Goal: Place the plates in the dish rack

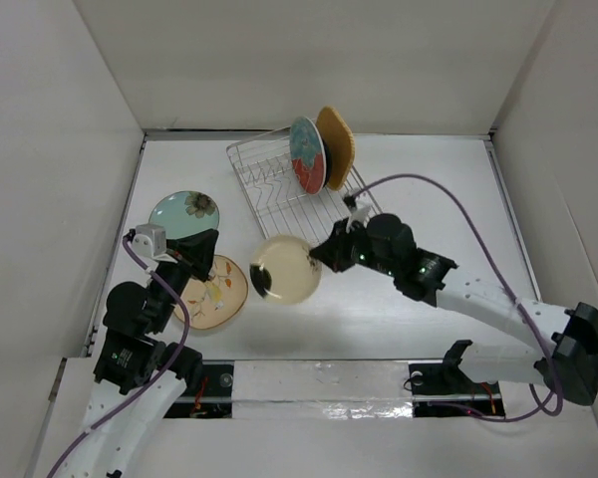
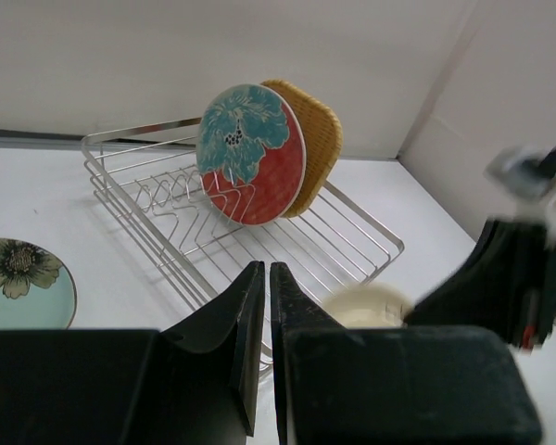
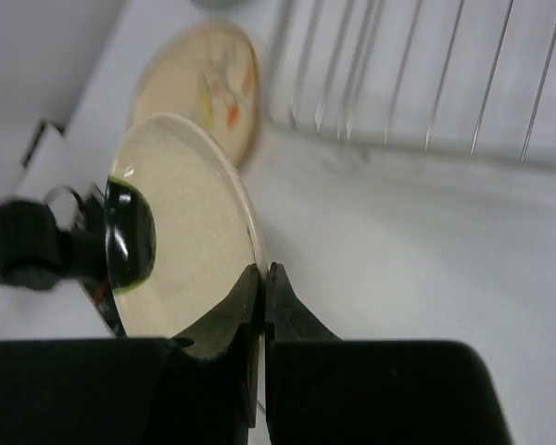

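My right gripper (image 1: 324,255) (image 3: 263,271) is shut on the rim of the cream plate (image 1: 287,269) (image 3: 181,241), which has a dark mark and is tilted up on edge just in front of the dish rack (image 1: 269,184) (image 2: 167,195) (image 3: 426,74). At the rack's far end the red patterned plate (image 1: 307,154) (image 2: 250,153) and the orange plate (image 1: 336,147) (image 2: 317,139) stand upright. The pale teal flowered plate (image 1: 179,211) (image 2: 18,283) and the beige floral plate (image 1: 214,294) (image 3: 199,79) lie flat on the table at the left. My left gripper (image 1: 201,254) (image 2: 259,269) hangs shut and empty over the beige plate's far edge.
White walls close in the table (image 1: 429,189) on the left, back and right. The right arm's purple cable (image 1: 458,199) loops over the table to the right of the rack. A shiny strip (image 1: 319,383) runs along the near edge between the arm bases.
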`<action>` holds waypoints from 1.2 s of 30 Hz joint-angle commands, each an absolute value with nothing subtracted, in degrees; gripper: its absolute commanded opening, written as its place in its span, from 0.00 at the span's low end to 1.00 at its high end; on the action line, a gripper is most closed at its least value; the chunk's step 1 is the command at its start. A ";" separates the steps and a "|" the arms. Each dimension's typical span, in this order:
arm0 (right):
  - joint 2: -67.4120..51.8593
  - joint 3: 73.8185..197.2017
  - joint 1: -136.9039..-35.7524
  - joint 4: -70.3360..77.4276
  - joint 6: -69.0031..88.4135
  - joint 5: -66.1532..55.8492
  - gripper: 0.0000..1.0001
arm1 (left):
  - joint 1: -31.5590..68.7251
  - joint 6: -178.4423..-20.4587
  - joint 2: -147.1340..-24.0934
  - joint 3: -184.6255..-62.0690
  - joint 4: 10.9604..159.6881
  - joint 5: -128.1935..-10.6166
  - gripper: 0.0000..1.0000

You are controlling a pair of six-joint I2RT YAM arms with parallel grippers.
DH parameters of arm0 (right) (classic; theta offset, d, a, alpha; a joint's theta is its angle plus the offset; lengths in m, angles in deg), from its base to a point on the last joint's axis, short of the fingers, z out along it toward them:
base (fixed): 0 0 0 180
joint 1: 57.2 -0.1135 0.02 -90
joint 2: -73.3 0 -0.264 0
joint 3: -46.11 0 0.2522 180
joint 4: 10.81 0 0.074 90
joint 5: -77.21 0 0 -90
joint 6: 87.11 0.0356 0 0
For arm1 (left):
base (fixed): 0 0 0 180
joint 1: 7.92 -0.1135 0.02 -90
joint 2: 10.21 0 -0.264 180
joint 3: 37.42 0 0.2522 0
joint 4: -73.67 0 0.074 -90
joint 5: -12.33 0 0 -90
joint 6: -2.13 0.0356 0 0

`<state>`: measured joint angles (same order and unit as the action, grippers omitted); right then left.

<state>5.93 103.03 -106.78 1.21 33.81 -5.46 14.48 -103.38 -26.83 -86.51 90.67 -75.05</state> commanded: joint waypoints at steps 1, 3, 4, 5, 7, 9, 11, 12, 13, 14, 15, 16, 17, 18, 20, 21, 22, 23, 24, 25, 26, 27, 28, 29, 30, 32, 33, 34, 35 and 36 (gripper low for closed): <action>6.08 117.41 -106.51 2.32 24.72 -18.12 0.00 | 14.23 -103.16 -25.41 -86.95 88.04 -73.89 0.04; -0.22 124.88 -106.51 5.13 21.10 -26.39 0.00 | 14.23 -103.25 -24.98 -86.95 87.96 -73.19 0.04; -2.70 131.27 -105.99 5.32 17.52 -28.68 0.00 | 14.23 -103.34 -24.89 -86.95 88.04 -73.10 0.04; -5.33 134.98 -105.37 6.19 16.18 -33.92 0.00 | 14.23 -103.34 -24.71 -86.95 88.04 -73.01 0.04; -13.91 146.20 -105.37 8.39 10.58 -40.09 0.00 | 14.23 -103.34 -24.01 -86.95 88.04 -72.92 0.05; -19.57 153.44 -105.37 9.63 6.69 -49.50 0.00 | 14.23 -103.34 -23.39 -86.95 87.96 -72.92 0.05; -26.87 162.04 -105.37 8.76 -0.69 -55.57 0.00 | 14.23 -103.34 -23.13 -86.95 88.04 -73.18 0.04; -29.15 164.44 -105.37 7.97 -3.06 -60.21 0.00 | 14.23 -103.34 -23.13 -86.95 88.13 -73.18 0.04; -31.26 166.81 -105.37 6.66 -7.35 -62.34 0.00 | 14.23 -103.43 -23.21 -86.95 88.13 -73.18 0.05; -35.37 171.02 -105.37 5.68 -9.74 -64.19 0.00 | 14.23 -103.43 -23.39 -86.86 88.13 -73.10 0.05; -37.33 172.80 -105.37 4.46 -12.20 -66.99 0.00 | 14.23 -103.43 -23.65 -86.95 88.13 -72.92 0.04; -39.09 174.47 -105.37 1.49 -16.84 -68.24 0.00 | 14.23 -103.34 -23.74 -86.95 88.13 -72.83 0.04; -40.93 175.96 -105.37 -0.02 -19.15 -69.38 0.00 | 14.23 -103.34 -23.74 -86.95 88.04 -72.66 0.05; -44.17 178.24 -105.37 -1.52 -21.34 -71.13 0.00 | 14.23 -103.25 -23.74 -86.95 88.04 -72.74 0.05; -48.13 181.23 -104.84 -5.47 -27.32 -72.64 0.00 | 14.23 -103.25 -23.74 -87.04 88.22 -73.01 0.05; -49.20 182.04 -104.84 -5.49 -27.34 -72.91 0.00 | 14.23 -103.25 -23.74 -87.04 88.13 -73.01 0.05; -50.35 182.91 -104.84 -5.40 -28.04 -73.00 0.00 | 14.23 -103.25 -23.92 -87.04 88.22 -73.01 0.05; -51.14 183.71 -104.32 -5.14 -28.13 -73.17 0.00 | 14.23 -103.16 -24.01 -86.95 88.13 -73.01 0.05; -51.84 184.06 -104.31 -5.05 -28.31 -73.43 0.00 | 14.23 -103.16 -24.18 -87.04 88.13 -73.01 0.05; -52.98 184.41 -104.31 -5.22 -28.31 -73.44 0.00 | 14.23 -103.16 -24.44 -87.04 88.22 -73.10 0.05; -53.43 184.42 -103.79 -5.05 -28.31 -73.44 0.00 | 14.23 -103.16 -24.45 -87.04 88.22 -73.01 0.05; -53.87 184.42 -103.78 -5.13 -28.22 -73.44 0.00 | 14.23 -103.16 -24.79 -87.04 88.13 -73.01 0.05; -54.83 184.24 -103.78 -5.22 -28.31 -73.44 0.00 | 14.23 -103.16 -24.80 -87.04 88.13 -73.01 0.05; -55.28 184.15 -103.17 -5.22 -28.31 -73.52 0.00 | 14.23 -103.16 -24.88 -87.04 88.31 -73.18 0.05; -55.80 184.15 -103.17 -5.22 -28.22 -73.53 0.00 | 14.23 -103.16 -25.06 -87.04 88.31 -73.18 0.05; -57.12 183.98 -102.64 -4.96 -28.05 -73.61 0.00 | 14.23 -103.08 -25.24 -87.12 88.31 -73.18 0.05; -57.39 183.80 -102.64 -4.87 -28.13 -73.44 0.00 | 14.23 -103.08 -25.32 -87.13 88.31 -73.36 0.05; -57.74 183.63 -102.64 -4.87 -27.70 -73.18 0.00 | 14.23 -103.08 -25.32 -87.04 88.31 -73.45 0.05; -58.44 183.63 -102.64 -4.52 -27.17 -72.91 0.00 | 14.23 -103.08 -25.50 -87.12 88.31 -73.62 0.05; -58.70 183.80 -102.64 -3.82 -26.47 -71.87 0.00 | 14.23 -102.99 -25.85 -87.13 88.31 -73.62 0.05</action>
<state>-57.65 181.04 -102.63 -0.54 -26.87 -71.49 14.48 -103.38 -24.82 -86.51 90.72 -73.63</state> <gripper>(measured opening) 0.032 0.047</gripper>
